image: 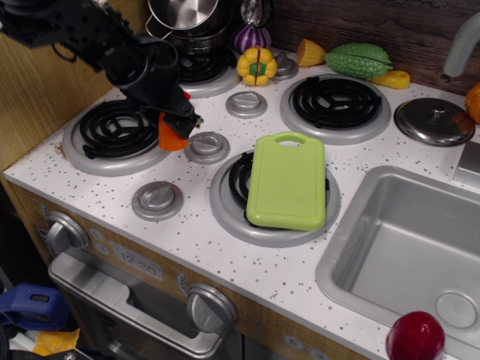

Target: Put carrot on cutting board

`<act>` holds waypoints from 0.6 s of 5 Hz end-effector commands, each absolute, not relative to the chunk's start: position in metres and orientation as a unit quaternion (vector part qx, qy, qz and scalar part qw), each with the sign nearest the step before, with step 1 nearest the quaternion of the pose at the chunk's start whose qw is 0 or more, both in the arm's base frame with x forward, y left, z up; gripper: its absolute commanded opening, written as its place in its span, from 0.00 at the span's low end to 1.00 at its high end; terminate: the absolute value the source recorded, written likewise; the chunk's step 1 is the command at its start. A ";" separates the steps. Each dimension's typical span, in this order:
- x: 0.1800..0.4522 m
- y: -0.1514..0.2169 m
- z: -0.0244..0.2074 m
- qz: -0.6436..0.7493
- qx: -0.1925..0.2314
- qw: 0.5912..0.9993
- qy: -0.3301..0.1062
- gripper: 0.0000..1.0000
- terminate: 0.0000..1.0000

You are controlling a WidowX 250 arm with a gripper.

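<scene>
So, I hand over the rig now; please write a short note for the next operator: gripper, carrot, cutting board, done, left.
Gripper: shut on the carrot, held just above the counter near the front-left burner.
Cutting board: lies flat on the front-middle burner, nothing on it.
Done: carrot grasped and lifted.
Left: carry it right to the board, set it down, open and retreat.

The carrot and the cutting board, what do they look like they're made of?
Carrot: probably smooth molded plastic, going by its uniform bright orange and slight sheen. Cutting board: likely plastic too, with flat lime-green color, rounded corners, a molded handle hole and a soft gloss. The gripper holds the carrot.
</scene>
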State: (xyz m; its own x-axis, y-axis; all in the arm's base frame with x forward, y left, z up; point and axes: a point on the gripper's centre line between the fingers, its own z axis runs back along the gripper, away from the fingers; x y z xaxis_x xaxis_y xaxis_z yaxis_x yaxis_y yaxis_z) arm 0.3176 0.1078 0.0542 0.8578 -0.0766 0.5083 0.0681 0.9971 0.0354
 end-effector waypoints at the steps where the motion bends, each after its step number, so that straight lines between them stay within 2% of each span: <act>1: 0.341 0.078 0.091 -0.020 0.029 0.950 -0.311 0.00 0.00; 3: 0.352 0.037 0.083 0.010 0.039 0.942 -0.334 0.00 0.00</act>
State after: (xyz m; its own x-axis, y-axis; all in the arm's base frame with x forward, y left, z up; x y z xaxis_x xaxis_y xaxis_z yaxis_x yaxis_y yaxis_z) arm 0.3488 0.0302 0.0684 0.8045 0.0197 0.5937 -0.0714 0.9954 0.0638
